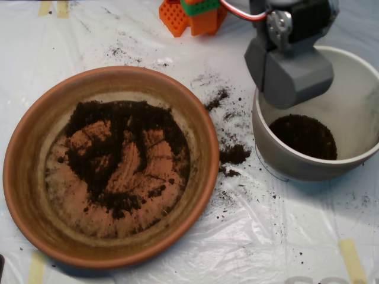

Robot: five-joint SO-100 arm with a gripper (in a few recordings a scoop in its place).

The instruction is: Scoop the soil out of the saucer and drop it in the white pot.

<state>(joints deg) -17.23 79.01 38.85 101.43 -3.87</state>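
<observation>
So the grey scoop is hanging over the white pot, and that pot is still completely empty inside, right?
Not quite. The overhead view shows the end effector over the white pot, but the pot is not empty: dark soil already lies at its bottom.

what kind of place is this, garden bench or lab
Most likely a robot lab tabletop, not a garden bench: a plastic sheet taped down over the table, a grey scoop on a robot arm over the white pot, and a terracotta saucer of soil.
</observation>
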